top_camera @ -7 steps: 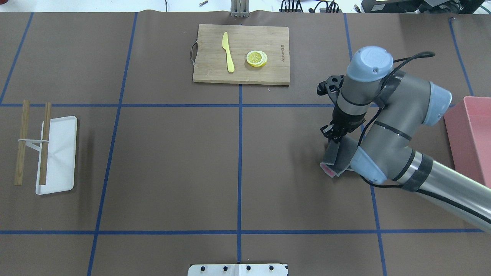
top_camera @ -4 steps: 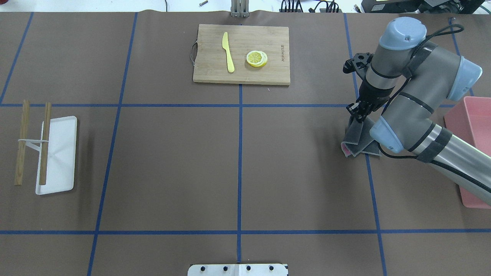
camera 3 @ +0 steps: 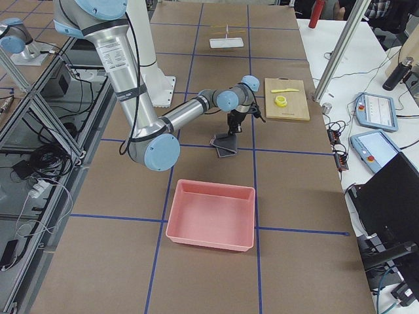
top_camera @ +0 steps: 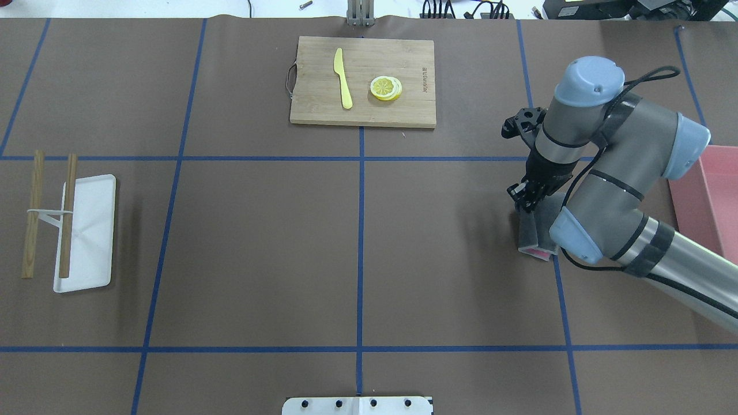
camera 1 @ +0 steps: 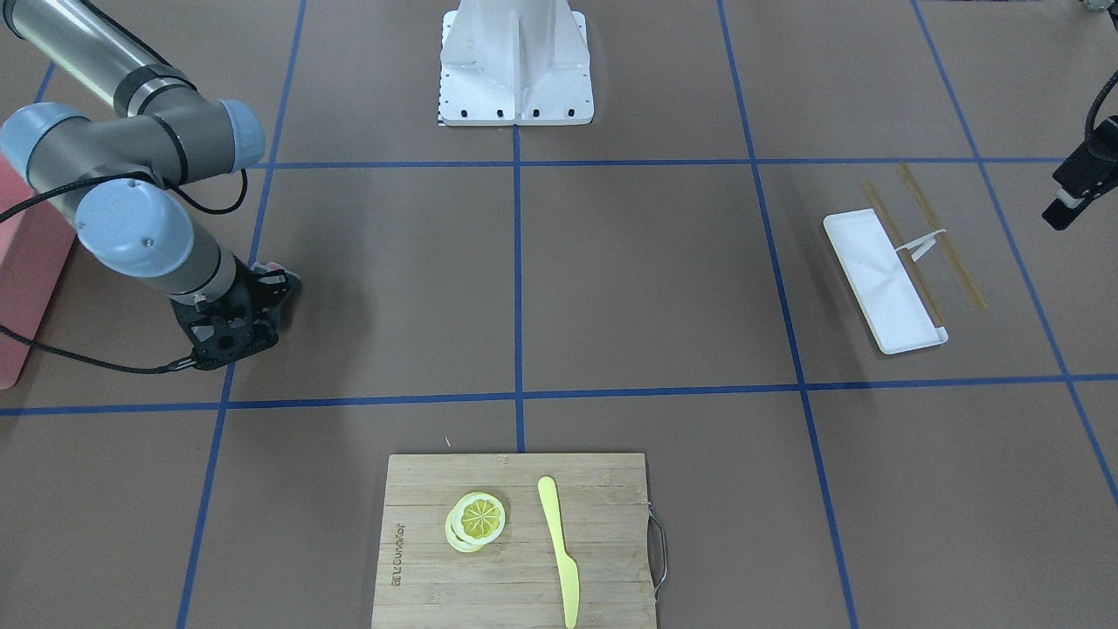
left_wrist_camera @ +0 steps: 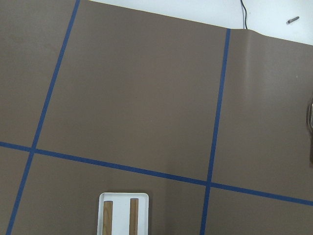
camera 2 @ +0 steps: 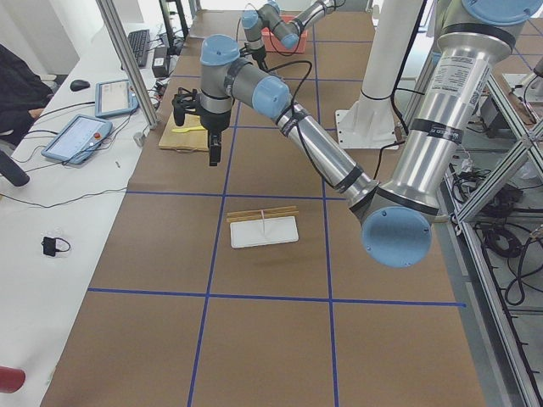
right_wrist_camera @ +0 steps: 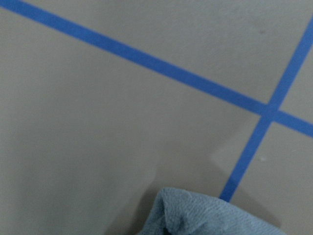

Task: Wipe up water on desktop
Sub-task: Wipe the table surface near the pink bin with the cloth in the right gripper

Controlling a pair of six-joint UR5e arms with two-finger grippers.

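Observation:
The desktop (top_camera: 259,242) is a matte brown surface with blue tape lines. My right gripper (top_camera: 526,196) points down at it on the right side and is shut on a grey cloth (top_camera: 531,229) with a pink underside. The cloth trails on the desktop beside a tape line. The cloth also shows in the right wrist view (right_wrist_camera: 210,215) and the exterior right view (camera 3: 226,144). I cannot make out any water. My left gripper (camera 1: 1070,203) hangs high at the edge of the front-facing view; I cannot tell whether it is open or shut.
A bamboo cutting board (top_camera: 415,104) with a yellow knife (top_camera: 343,78) and lemon slices (top_camera: 385,88) lies at the far middle. A white tray (top_camera: 92,230) with chopsticks sits at the left. A pink bin (top_camera: 706,196) stands at the right edge.
My right gripper dragged the cloth away and to the right, then back toward the robot and slightly left. The cloth now lies straighter under the wrist.

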